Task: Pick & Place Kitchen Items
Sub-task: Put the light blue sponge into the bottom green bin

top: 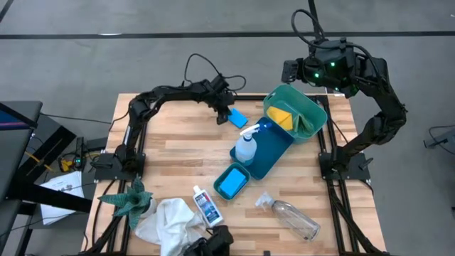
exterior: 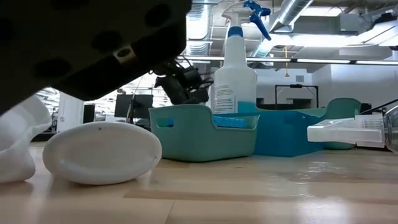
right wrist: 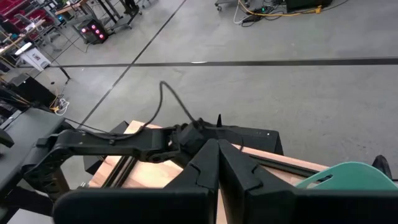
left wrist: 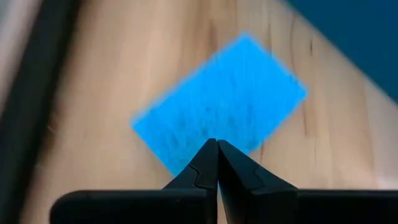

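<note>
Left gripper (left wrist: 217, 144) hovers over blue sponge (left wrist: 221, 109) lying flat on desk (top: 170, 149) beside dark blue tray (top: 274, 146); fingers pressed together, holding nothing. I judge approach step: must open fingers, then descend. Right gripper (right wrist: 217, 144) parked high behind teal bin (top: 295, 110), fingers together, empty.

My two arms: matte black jointed links trailing black cables. The left gripper (left wrist: 217, 163) ends in two dark wedge-shaped fingers with stepped inner edges, mounted on a flat black bar behind the jaws. The right arm's (top: 377, 92) upper housing carries small green lights.
</note>
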